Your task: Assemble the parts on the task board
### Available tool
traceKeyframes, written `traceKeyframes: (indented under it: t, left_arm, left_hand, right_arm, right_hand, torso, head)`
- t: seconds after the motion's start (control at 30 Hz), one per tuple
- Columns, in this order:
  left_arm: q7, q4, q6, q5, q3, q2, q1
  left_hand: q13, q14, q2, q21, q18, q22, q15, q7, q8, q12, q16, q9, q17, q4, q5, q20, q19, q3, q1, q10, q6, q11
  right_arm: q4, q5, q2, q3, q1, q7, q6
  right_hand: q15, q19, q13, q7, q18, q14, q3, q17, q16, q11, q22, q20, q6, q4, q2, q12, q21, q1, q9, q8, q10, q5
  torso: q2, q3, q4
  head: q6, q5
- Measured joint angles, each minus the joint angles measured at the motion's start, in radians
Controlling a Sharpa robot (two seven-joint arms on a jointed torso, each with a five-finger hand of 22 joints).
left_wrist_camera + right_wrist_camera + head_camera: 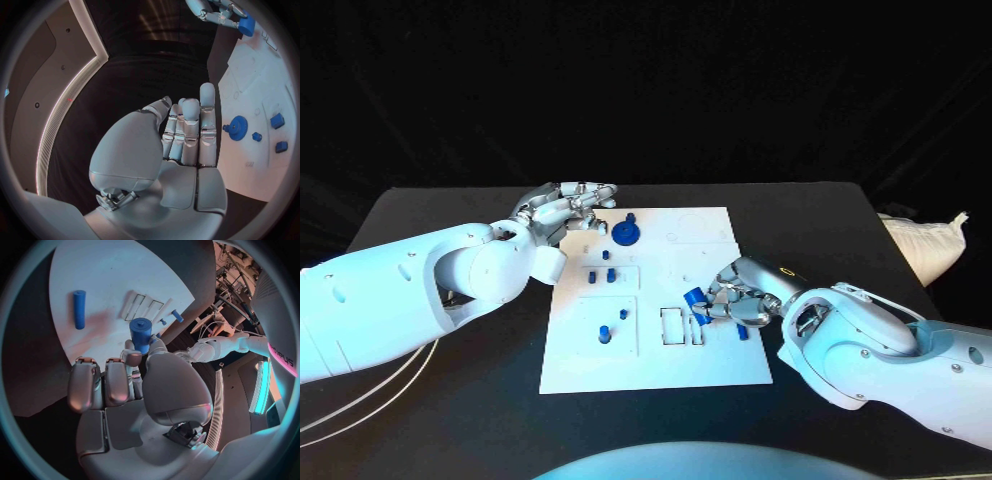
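The white task board (718, 360) lies mid-table. A blue gear (627, 233) (237, 126) stands near its far edge, and several small blue parts (606, 257) (277, 120) sit in the left half. My right hand (737, 297) (134, 385) hovers over the board's right side by the narrow slots (678, 326) (144, 307) and pinches a short blue cylinder (694, 297) (141, 334). A blue rod (79, 309) lies flat on the board beside it. My left hand (568, 211) (187, 135) is at the board's far left corner, fingers straight and holding nothing.
A white bag (929, 245) lies at the table's right edge. Pale cables (358, 400) run under my left arm at the near left. Bare black table (459, 420) surrounds the board on every side.
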Motion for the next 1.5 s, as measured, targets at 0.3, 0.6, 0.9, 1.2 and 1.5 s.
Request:
traceKeyframes:
  t: [0.3,0.6,0.9,1.2,1.5]
  left_arm:
    - [0.000,0.000,0.000,0.000,0.000,0.004,0.000]
    - [-0.003,0.000,0.001,-0.001,0.000,0.004,0.000]
    - [-0.005,-0.001,0.001,-0.001,0.000,0.006,0.000]
    - [-0.008,-0.001,0.001,-0.001,0.000,0.007,0.000]
    - [-0.010,-0.001,0.001,-0.001,0.000,0.007,0.000]
  left_hand:
    - [0.000,0.000,0.000,0.000,0.000,0.000,0.000,0.000,0.000,0.000,0.000,0.000,0.000,0.000,0.000,0.000,0.000,0.000,0.000,0.000,0.000,0.000]
    - [-0.002,0.000,0.000,0.000,0.000,-0.001,0.000,0.000,0.000,0.000,0.000,0.000,-0.001,0.000,0.000,0.000,0.000,0.000,0.000,0.000,0.000,0.000]
    - [-0.002,0.000,0.000,0.000,0.000,-0.001,0.000,0.000,0.000,0.000,0.000,-0.001,-0.001,0.000,0.000,0.000,0.000,0.000,0.000,0.000,0.000,0.000]
    - [-0.002,0.000,0.000,0.000,0.000,-0.001,0.000,0.000,0.000,0.000,0.000,-0.001,-0.001,0.000,0.000,0.000,0.000,0.000,0.000,0.000,0.000,0.000]
    - [-0.002,0.000,0.000,-0.004,0.000,-0.001,0.000,0.000,0.000,0.000,0.000,-0.001,-0.001,0.000,0.000,0.000,0.000,0.000,0.000,0.000,0.000,0.000]
  right_arm:
    - [-0.024,0.040,0.055,-0.001,-0.004,-0.012,0.093]
    - [-0.044,0.046,0.083,0.001,-0.006,-0.031,0.126]
    - [-0.056,0.043,0.102,0.002,-0.007,-0.039,0.126]
    - [-0.059,0.042,0.107,0.000,-0.010,-0.042,0.137]
    - [-0.054,0.037,0.102,-0.001,-0.011,-0.039,0.145]
  right_hand:
    - [0.000,-0.003,-0.003,-0.001,0.000,0.000,-0.012,-0.004,0.000,0.005,-0.006,0.003,-0.002,-0.002,-0.016,-0.008,0.000,-0.016,0.006,-0.004,-0.006,-0.011]
    - [0.000,-0.003,-0.003,-0.001,0.000,0.000,-0.012,-0.002,0.000,0.005,-0.006,0.003,-0.002,-0.002,-0.016,-0.008,0.000,-0.016,0.005,-0.004,-0.006,-0.011]
    - [0.000,-0.003,0.008,-0.001,0.000,0.000,-0.021,0.003,0.000,0.005,0.001,0.003,-0.002,0.001,-0.009,-0.008,0.000,-0.022,0.011,-0.004,-0.006,-0.016]
    - [0.000,-0.003,0.043,-0.006,0.000,0.000,-0.073,0.017,0.008,-0.002,0.017,0.003,0.003,0.004,0.014,0.012,0.000,-0.123,0.031,-0.004,0.012,-0.001]
    - [0.000,-0.003,0.052,-0.009,0.000,0.000,-0.127,0.018,0.008,-0.003,0.019,0.003,0.006,0.005,0.024,0.012,0.004,-0.211,0.049,-0.004,0.012,-0.058]
  torso:
    - [0.000,-0.0011,0.0006]
    - [-0.001,-0.0009,0.0006]
    - [-0.001,-0.0006,0.0006]
    - [0.000,0.0000,0.0006]
    - [0.000,-0.0003,0.0000]
  head:
    - [-0.003,0.000]
    - [-0.003,0.002]
    - [-0.001,0.003]
    - [0.000,0.005]
    - [-0.001,0.006]
